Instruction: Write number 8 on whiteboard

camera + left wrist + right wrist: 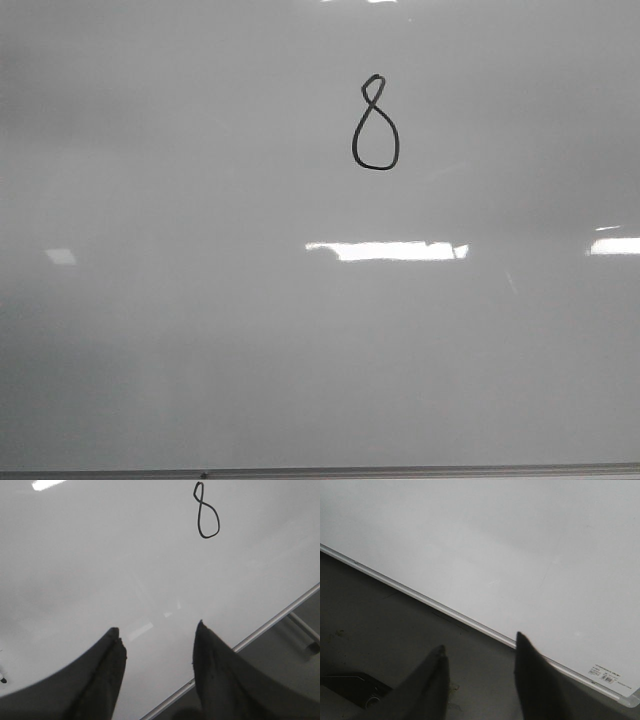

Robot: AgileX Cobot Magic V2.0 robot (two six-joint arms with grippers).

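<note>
1. Number 8 (375, 124) is drawn in thin black marker line on the whiteboard (200, 330): a large rounded lower loop and a tiny pointed upper loop, leaning slightly. It sits toward the board's far edge, a little right of the middle between the side edges.
2. Glossy and pale grey-white, the whiteboard is flat and smooth, and bright rectangular light reflections (390, 250) lie across it nearer me than the figure.
3. A thin grey metal frame edge (320, 470) runs along the board's near side.
4. My left end effector (159, 647) hangs over the board's near part, released, its two dark tapered fingers spread with bare board showing between them; it grips nothing. The figure lies well apart from it.
5. My right end effector (480, 652) is also released and empty, its dark pointed fingers spread above a dark grey matte surface (375, 630) just outside the board's frame.
6. Near one corner of the board, in the right wrist view, a small printed label (604, 675) sits just inside the frame; its text is too small to read.
</note>
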